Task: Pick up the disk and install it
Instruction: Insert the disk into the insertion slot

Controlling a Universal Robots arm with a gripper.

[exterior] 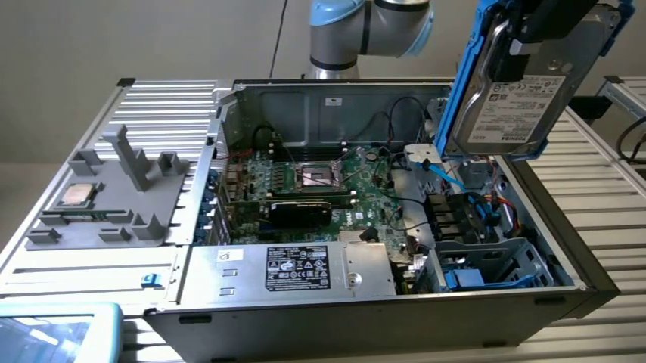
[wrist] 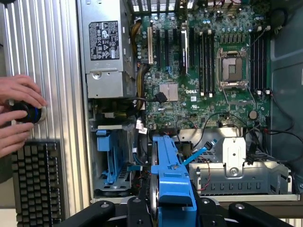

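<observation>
I am looking at the gripper [exterior: 557,24] holding the disk [exterior: 510,94] in the air at the exterior view's upper right, above the far right corner of the open computer case [exterior: 353,321] and clear of it. The disk is hanging on edge and leaning a little, its white label facing the exterior camera and its blue frame running down the side toward the exterior view's left. In the wrist view I am seeing the gripper [wrist: 173,209] clamped partway closed around the disk [wrist: 171,175], a black finger pressing each side of the blue frame. Past the disk, that camera is looking into the case: the motherboard [wrist: 199,71] with its bare CPU socket [wrist: 233,70], the silver power supply [wrist: 105,47] with its black label, and a blue drive bay [wrist: 110,156] just beside it. In the exterior view, the power supply [exterior: 293,268] is sitting along the case's near wall, and a grey drive cage [exterior: 504,265] is standing in the near right corner. A grey fixture [exterior: 121,189] carrying a small CPU chip [exterior: 79,195] is lying on the slatted table [exterior: 595,219], at the exterior view's left. In the wrist view, a person's two hands [wrist: 19,90] are resting around a black knob [wrist: 29,112] with a blue ring, next to a keyboard [wrist: 38,179].
</observation>
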